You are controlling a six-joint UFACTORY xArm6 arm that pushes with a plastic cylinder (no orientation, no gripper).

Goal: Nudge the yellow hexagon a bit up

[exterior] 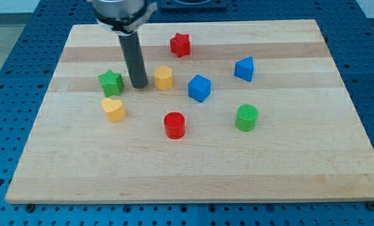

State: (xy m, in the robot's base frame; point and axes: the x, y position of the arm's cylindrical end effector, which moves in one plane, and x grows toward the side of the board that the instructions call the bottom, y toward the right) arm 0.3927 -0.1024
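yellow hexagon (pixel 164 78): sits on the bench (pixel 287 163), in its upper middle part; this block is the landmark for every place below
my tip (pixel 139 86): just to the view's left of the yellow hexagon, close beside it, whether touching I cannot tell
fingers: there are none, only the bare rod, so nothing is held or pinched
green star (pixel 110 81): to the view's left of the yellow hexagon, beyond my tip
blue cube (pixel 199 88): near, on the view's right, a little lower
red star (pixel 180 44): toward the view's top and slightly right, apart
yellow heart (pixel 114 109): toward the view's lower left
red cylinder (pixel 174 125): toward the view's bottom
handling: probably a light, stiff plastic piece that slides readily on smooth wood and may spin if pushed off-centre
where to press: no hold possible; I judge the flat face on the hexagon's bottom side, at its middle, is best
risk: a strong shove could send it toward the red star
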